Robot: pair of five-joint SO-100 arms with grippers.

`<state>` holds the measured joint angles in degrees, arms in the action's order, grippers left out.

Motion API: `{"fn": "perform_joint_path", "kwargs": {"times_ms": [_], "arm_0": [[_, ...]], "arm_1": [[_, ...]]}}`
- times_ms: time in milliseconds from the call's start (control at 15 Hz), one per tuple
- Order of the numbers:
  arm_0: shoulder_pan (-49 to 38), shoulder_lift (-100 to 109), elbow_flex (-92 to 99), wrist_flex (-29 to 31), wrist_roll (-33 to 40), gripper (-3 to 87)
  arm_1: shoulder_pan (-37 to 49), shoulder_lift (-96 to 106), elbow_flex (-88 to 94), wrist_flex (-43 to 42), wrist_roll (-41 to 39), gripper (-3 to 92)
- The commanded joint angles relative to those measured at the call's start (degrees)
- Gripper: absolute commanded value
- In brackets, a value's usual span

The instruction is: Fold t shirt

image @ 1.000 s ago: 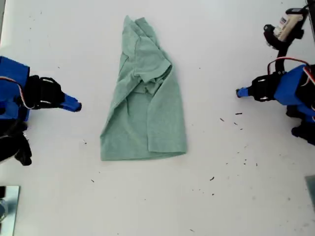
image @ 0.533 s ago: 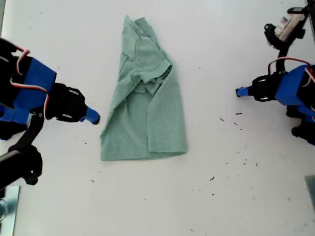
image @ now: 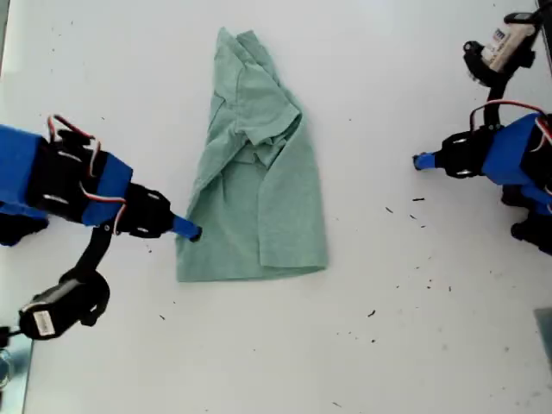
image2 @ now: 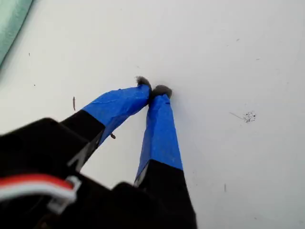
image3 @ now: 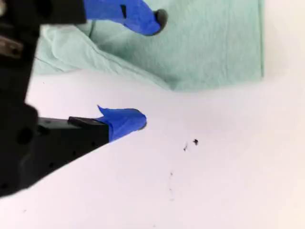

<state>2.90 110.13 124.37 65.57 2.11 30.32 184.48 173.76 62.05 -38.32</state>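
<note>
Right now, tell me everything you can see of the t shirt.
The t shirt is pale sage-green, plain, soft heathered knit. It lies flat on the white table, already folded lengthwise into a narrow strip with a sleeve doubled over the middle; its hem end is squared and wider. My second gripper is open at its side edge near the hem, one fingertip over the cloth, not gripping.

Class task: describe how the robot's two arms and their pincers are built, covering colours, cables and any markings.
Both arms are blue blocks with black joints and red and white wires. Each carries a small black and white labelled camera. My first pincer has fingers wrapped in blue tape with dark grey tips; my second pincer has blue, rounded fingers on a black body.
</note>
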Motion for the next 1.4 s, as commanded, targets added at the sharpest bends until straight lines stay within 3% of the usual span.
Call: {"fn": "perform_joint_path", "kwargs": {"times_ms": [0,67,133,200,400,533,867,1200,1333], "arm_0": [[1.93,-5.45,2.29,-8.79,-0.97,20.6],[1.76,-6.86,2.46,-9.58,-2.29,5.8],[1.23,-5.54,3.52,-9.58,-3.43,-0.1],[0.35,-2.20,3.78,-7.82,-3.60,-0.2],[-2.20,9.58,-5.10,7.03,-3.60,-0.2],[-2.46,10.72,-13.01,11.87,-3.08,-0.2],[-1.93,-2.29,-30.85,11.95,0.79,-0.2],[-4.75,-38.94,-74.71,12.22,15.38,-0.2],[-7.03,-43.24,-76.46,5.36,18.54,-0.2]], "arm_1": [[-0.44,1.23,2.55,0.53,0.62,2.5],[-0.44,1.41,2.55,0.62,0.62,2.5],[-0.53,1.49,2.55,0.70,0.62,2.5],[-0.53,1.85,2.64,0.88,0.62,2.5],[-0.44,2.64,2.81,1.05,0.62,2.5],[-0.44,2.72,2.81,1.14,0.53,2.5],[-0.35,3.43,3.08,1.58,0.70,2.5],[-0.26,3.78,3.08,1.76,0.70,2.5],[-0.35,4.04,3.16,2.02,0.88,2.5]]}}
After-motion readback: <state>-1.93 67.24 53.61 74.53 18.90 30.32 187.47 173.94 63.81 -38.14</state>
